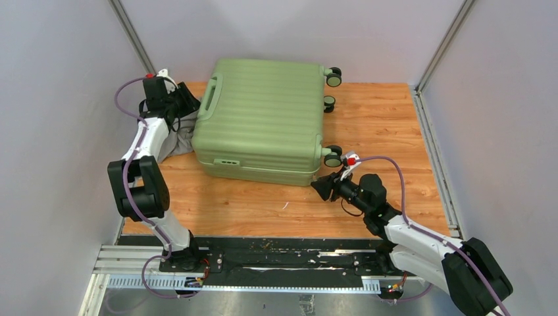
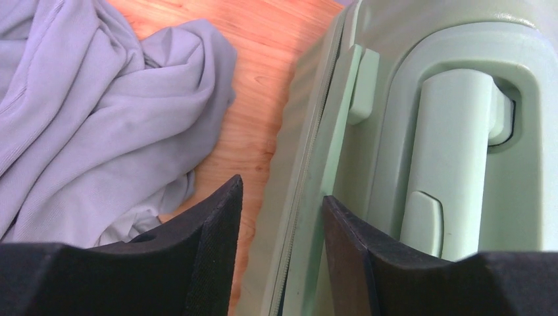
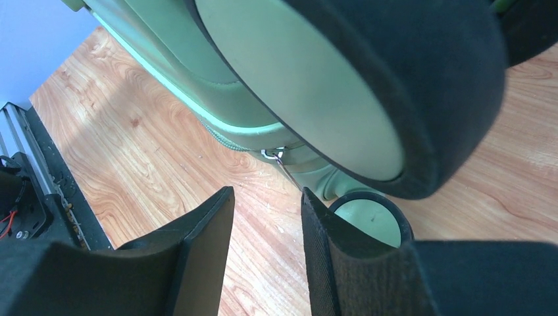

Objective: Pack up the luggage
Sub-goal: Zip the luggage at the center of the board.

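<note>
light: bright, even; shadows: soft, faint; top view: sharp; wrist views: nearby luggage (image 2: 454, 164) slightly blurred

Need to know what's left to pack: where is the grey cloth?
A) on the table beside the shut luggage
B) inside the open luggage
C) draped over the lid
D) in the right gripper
A: the cloth lies crumpled on the table next to the luggage, whose lid is shut.
</note>
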Tool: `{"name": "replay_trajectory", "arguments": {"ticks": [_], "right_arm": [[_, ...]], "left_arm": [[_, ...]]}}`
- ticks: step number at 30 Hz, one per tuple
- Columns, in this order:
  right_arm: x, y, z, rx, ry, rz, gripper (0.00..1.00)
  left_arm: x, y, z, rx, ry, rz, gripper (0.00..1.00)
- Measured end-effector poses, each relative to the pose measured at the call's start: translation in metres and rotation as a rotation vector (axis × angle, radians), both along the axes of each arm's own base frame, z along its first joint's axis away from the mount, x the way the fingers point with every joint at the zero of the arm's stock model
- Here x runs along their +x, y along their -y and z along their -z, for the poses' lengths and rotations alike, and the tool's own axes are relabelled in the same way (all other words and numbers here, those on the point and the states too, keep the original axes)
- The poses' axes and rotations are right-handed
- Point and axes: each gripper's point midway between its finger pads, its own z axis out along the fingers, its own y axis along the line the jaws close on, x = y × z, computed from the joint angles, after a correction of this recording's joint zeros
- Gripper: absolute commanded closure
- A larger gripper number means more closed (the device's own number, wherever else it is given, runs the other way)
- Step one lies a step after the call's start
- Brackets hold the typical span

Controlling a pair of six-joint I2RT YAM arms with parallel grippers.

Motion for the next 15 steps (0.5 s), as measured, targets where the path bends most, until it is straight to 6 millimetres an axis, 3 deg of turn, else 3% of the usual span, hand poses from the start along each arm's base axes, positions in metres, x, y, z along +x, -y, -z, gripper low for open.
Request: {"name": "replay_trajectory", "arguments": {"ticks": [15], "right_arm": [[-0.002,0.001,0.008,-0.004,-0.028,0.002,0.57]], "left_arm": [[0.015,0.01,0.004,0.023,0.07,0.087,0.53]]}}
